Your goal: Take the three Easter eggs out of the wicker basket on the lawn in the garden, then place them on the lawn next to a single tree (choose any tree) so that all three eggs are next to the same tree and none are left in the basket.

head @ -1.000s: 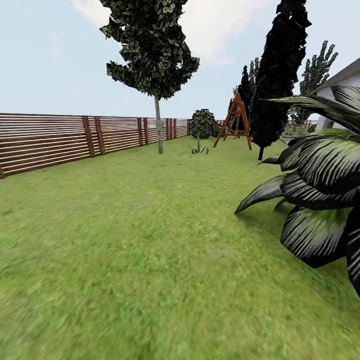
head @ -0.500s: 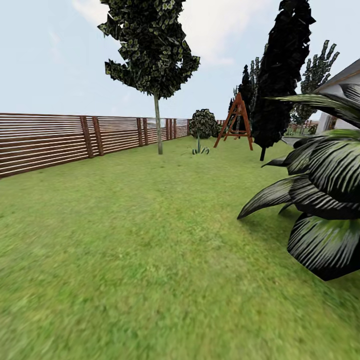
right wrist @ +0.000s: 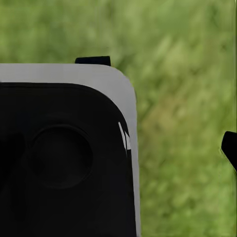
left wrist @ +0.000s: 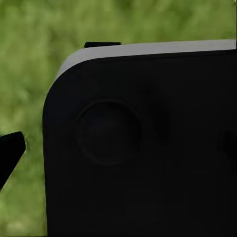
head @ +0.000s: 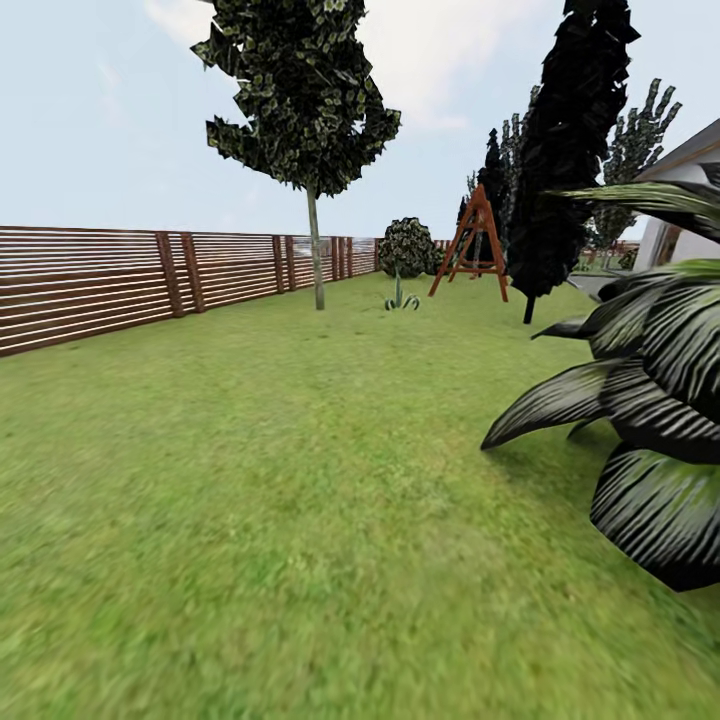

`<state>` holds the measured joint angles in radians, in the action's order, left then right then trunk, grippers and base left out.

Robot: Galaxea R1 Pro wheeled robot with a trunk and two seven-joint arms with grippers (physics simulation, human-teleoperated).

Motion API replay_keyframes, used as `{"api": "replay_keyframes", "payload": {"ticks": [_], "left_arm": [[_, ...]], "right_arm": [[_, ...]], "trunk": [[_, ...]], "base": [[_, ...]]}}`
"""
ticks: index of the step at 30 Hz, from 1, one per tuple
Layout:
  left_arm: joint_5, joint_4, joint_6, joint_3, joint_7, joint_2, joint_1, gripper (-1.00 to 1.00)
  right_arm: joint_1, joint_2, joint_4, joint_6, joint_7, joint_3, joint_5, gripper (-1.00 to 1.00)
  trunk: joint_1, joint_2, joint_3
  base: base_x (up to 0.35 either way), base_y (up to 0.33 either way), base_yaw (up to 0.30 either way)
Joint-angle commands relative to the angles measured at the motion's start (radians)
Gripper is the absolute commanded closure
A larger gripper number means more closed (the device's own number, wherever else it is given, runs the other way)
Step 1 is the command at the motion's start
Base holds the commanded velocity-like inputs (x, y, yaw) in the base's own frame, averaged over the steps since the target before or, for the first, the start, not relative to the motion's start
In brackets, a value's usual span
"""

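The lawn [head: 300,480] of mottled green grass stretches ahead of me in the garden. Far ahead by the fence stands a tree [head: 316,250] with a thin pale trunk and a jagged dark green crown. The Easter eggs and the wicker basket are out of view. In the left wrist view, my left gripper [left wrist: 118,158] hangs over blurred grass beside a black, grey-edged part of my own body [left wrist: 148,148], one fingertip [left wrist: 11,153] far out at the edge. My right gripper [right wrist: 118,148] has a fingertip [right wrist: 230,147] just as wide. Nothing shows between the fingers.
A brown slatted fence [head: 100,280] runs along the left. A large plant with striped dark leaves [head: 650,400] crowds the near right. Beyond it are an all-black columnar tree [head: 575,150], a red-brown A-frame [head: 470,245], a small bush [head: 407,248] and a house corner [head: 690,200].
The whole head view has shifted: the camera moves straight forward, so the striped plant slides toward the right edge. The tree stays far ahead.
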<state>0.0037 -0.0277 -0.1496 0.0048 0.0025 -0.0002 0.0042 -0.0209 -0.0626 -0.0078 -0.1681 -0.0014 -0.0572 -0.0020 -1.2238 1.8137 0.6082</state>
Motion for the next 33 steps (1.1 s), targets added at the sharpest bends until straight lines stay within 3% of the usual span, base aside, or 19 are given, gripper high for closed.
{"api": "replay_keyframes", "payload": {"ticks": [1,5,10,33], "left_arm": [[0.0,-0.001,-0.001,0.0,0.0,0.005,0.0,-1.0],[0.0,-0.001,-0.001,0.0,-0.001,0.029,0.0,-1.0],[-0.002,-0.003,-0.001,-0.001,-0.001,0.041,0.0,-1.0],[-0.002,-0.001,0.001,-0.003,-0.001,0.045,0.0,-1.0]], "right_arm": [[-0.001,0.0,0.001,-0.004,0.0,-0.005,0.0,-1.0],[-0.001,-0.001,0.0,-0.004,0.0,-0.006,0.001,-1.0],[-0.001,0.001,0.001,-0.004,0.0,-0.005,0.001,-1.0],[-0.001,0.0,0.001,-0.004,0.0,-0.004,0.001,-1.0]], "trunk": [[-0.001,0.0,0.001],[-0.001,0.0,0.001],[-0.001,0.0,0.001],[-0.001,0.0,0.001]], "base": [[0.334,0.0,0.0],[0.334,0.0,0.0],[0.334,0.0,0.0],[0.319,-0.067,0.0]]}}
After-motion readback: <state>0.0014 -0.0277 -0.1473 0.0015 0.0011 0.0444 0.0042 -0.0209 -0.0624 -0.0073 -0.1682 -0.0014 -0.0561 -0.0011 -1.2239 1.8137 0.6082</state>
